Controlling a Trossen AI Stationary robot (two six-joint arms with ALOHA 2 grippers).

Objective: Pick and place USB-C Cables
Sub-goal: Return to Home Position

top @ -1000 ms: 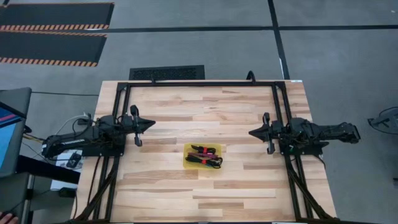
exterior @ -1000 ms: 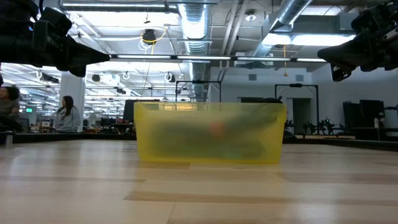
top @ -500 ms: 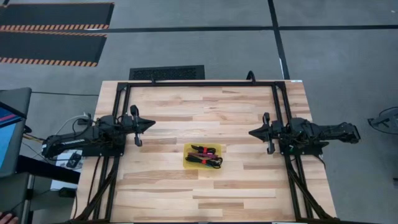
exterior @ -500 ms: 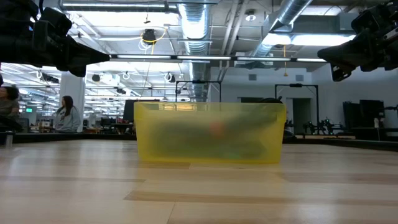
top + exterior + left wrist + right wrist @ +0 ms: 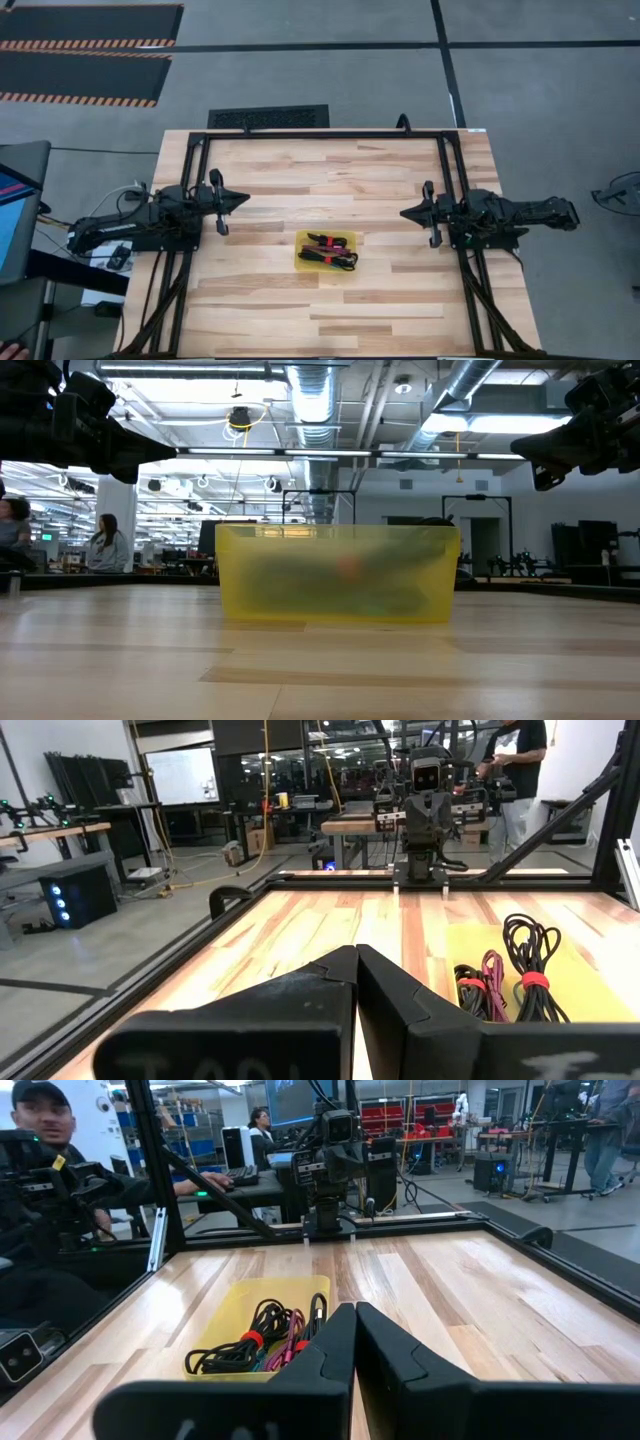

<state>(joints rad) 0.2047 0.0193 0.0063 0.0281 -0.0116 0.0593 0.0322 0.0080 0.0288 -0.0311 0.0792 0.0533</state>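
Nothing on the table has shifted since a second ago; both arms hold the same pose, and only a person at the edge of the low view has moved a bit.

Left arm sits at the table's left side and right arm at its right, both raised off the wood and pointing inward at each other. Left jaws are closed tip to tip on nothing. Right jaws are the same, pressed together and empty.

USB-C cables lie piled in the yellow tray, which stands on the table between the two arms, well apart from either. The wrist views show black coils with red bands and a magenta one among them. Through the tray's cloudy wall in the low view the pile is only a dark smear, possibly with a pinkish spot.

Another person sits in the room behind.
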